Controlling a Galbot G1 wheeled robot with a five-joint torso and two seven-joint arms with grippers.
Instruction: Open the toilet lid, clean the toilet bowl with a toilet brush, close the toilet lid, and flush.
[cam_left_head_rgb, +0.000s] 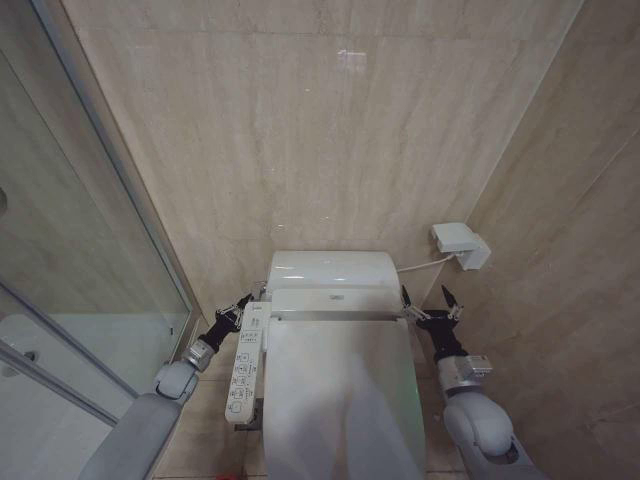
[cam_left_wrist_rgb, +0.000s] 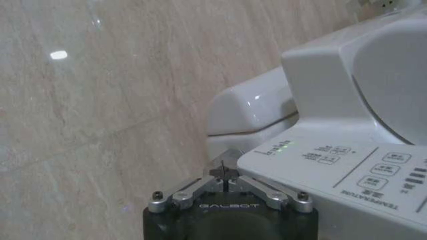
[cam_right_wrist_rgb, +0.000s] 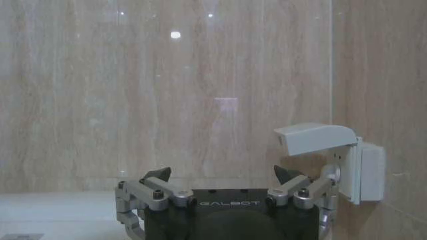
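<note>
The toilet lid (cam_left_head_rgb: 340, 400) is a glossy white oval lying shut over the toilet bowl, which is hidden beneath it. My left gripper (cam_left_head_rgb: 238, 305) (cam_left_wrist_rgb: 223, 176) is shut and empty, at the far end of the long white button panel (cam_left_head_rgb: 247, 368) (cam_left_wrist_rgb: 360, 175) on the toilet's left side. My right gripper (cam_left_head_rgb: 430, 300) (cam_right_wrist_rgb: 222, 175) stands open and empty at the lid's right rear corner, facing the back wall. The toilet brush is out of view.
The white rear unit (cam_left_head_rgb: 333, 275) (cam_left_wrist_rgb: 248, 110) sits against the beige tiled wall. A white wall socket box (cam_left_head_rgb: 460, 245) (cam_right_wrist_rgb: 333, 150) with a cable hangs just beyond the right gripper. A glass shower screen (cam_left_head_rgb: 90, 250) and a shower tray (cam_left_head_rgb: 60, 400) close off the left.
</note>
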